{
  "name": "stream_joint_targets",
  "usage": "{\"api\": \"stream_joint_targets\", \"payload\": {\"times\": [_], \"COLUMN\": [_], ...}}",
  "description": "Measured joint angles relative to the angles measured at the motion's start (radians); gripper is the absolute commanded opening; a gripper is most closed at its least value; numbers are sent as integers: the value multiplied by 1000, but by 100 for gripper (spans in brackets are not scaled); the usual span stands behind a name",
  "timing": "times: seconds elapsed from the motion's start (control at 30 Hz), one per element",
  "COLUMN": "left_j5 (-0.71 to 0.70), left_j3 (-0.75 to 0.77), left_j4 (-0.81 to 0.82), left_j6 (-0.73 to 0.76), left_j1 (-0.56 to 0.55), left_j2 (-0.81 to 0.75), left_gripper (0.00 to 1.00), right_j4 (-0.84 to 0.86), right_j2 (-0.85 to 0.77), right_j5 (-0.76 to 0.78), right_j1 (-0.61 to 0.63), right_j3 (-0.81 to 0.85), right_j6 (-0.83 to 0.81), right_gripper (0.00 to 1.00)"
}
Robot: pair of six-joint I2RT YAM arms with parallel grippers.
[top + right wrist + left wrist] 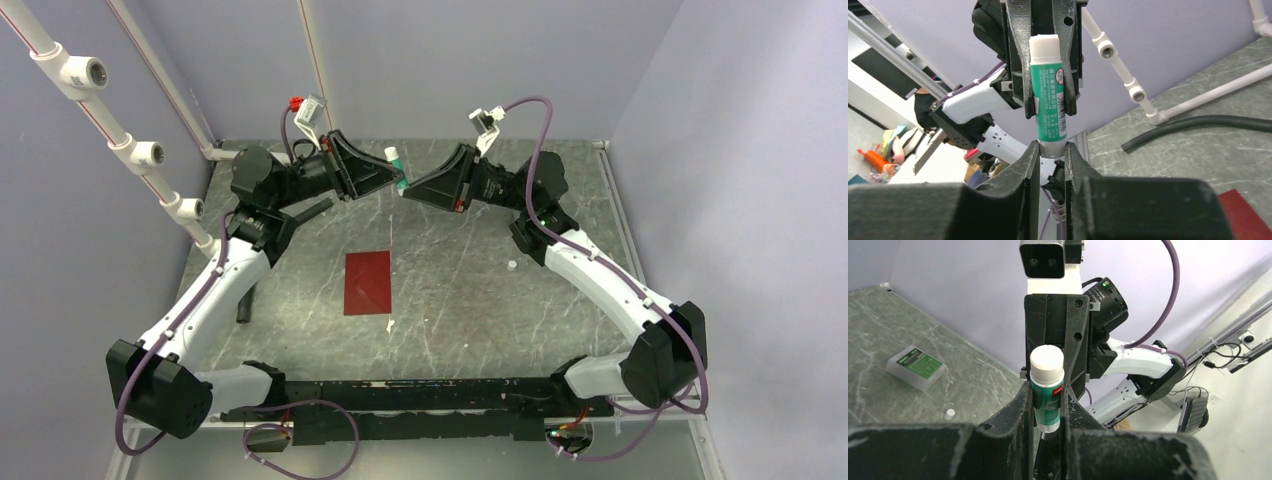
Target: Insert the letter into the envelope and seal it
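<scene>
The dark red envelope (367, 282) lies flat in the middle of the table, its flap not showing; one corner of it shows in the right wrist view (1244, 216). The letter is not in view. Both grippers are raised at the back centre, tip to tip, holding a green-and-white glue stick (396, 161) well behind the envelope. My left gripper (1046, 392) is shut on the stick's green body (1047, 397). My right gripper (1052, 149) is shut on the stick's grey lower end (1050, 100).
A small white-and-green box (915, 366) lies on the table near the back wall. A small white cap (512, 266) lies right of the envelope. A white scrap (390, 324) lies in front of the envelope. A black hose (245, 300) lies at the left, with white pipes (150, 155) beyond it.
</scene>
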Motion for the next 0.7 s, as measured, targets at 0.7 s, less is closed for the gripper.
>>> {"api": "stream_joint_targets", "payload": {"times": [0.7], "left_j5": [-620], "left_j3": [194], "left_j4": [-685], "left_j6": [83], "left_j1": [14], "left_j2": [45], "left_gripper": [3], "right_j4": [-769], "right_j2": [248], "right_j5": [789], "right_j1": [272], "right_j3": [489], "right_j6": [-887], "right_gripper": [0]}}
